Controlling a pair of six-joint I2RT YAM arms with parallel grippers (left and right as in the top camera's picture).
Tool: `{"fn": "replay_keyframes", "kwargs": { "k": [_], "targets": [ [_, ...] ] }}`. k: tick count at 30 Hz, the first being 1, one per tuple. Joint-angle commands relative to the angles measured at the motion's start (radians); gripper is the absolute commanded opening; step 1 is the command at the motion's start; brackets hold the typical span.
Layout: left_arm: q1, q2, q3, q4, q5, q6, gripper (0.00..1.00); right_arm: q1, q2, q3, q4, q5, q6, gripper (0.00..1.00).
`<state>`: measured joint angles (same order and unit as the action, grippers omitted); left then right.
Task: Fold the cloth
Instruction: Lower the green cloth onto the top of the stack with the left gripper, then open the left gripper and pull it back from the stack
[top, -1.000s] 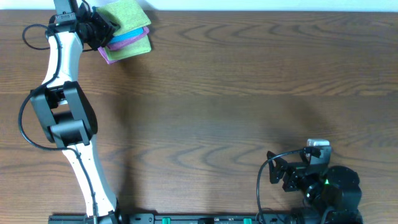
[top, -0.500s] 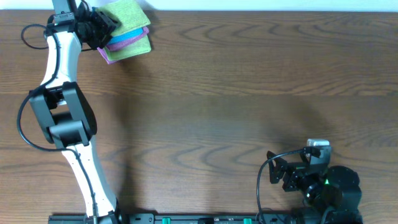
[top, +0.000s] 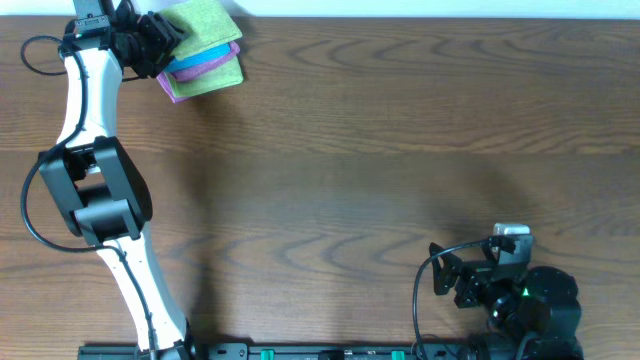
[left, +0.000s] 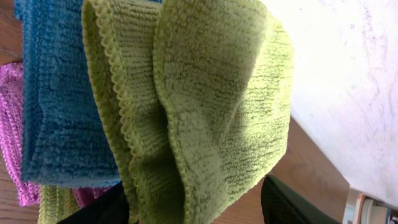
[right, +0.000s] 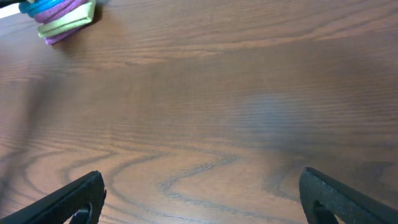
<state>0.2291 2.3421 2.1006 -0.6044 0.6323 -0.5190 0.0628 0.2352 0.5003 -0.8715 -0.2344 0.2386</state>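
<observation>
Lime-green and soft, the cloth (left: 211, 93) heaped up right between the spread fingers (left: 99, 208) of the left claw (top: 160, 42), against one finger and clear of the other, not pinched. Beneath it, just beyond the claw, a blue cloth (left: 56, 106) and a pink-purple cloth (left: 9, 124), stacked. Right claw (right: 202, 193) spread wide, holding nothing, high over the wooden table (top: 400, 150), the stack far ahead to its left.

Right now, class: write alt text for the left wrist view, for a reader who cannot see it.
A bunched lime-green cloth fills most of the frame, its lower edge between two dark fingers held apart. A blue cloth and a pink-purple cloth sit at its left; brown table and a white surface show at right.
</observation>
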Motion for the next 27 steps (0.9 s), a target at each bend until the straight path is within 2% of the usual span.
{"fn": "replay_keyframes", "kwargs": {
  "k": [1, 21, 27],
  "targets": [
    [0.006, -0.035, 0.031, -0.011, 0.007, 0.026, 0.62, -0.007, -0.006, -0.004, -0.001, 0.002, 0.015, 0.99],
    [0.008, -0.099, 0.031, -0.138, -0.095, 0.119, 0.64, -0.007, -0.006, -0.005, -0.001, 0.002, 0.016, 0.99],
    [0.008, -0.14, 0.031, -0.183, -0.136, 0.142, 0.72, -0.007, -0.006, -0.004, -0.001, 0.002, 0.016, 0.99]
  ]
}}
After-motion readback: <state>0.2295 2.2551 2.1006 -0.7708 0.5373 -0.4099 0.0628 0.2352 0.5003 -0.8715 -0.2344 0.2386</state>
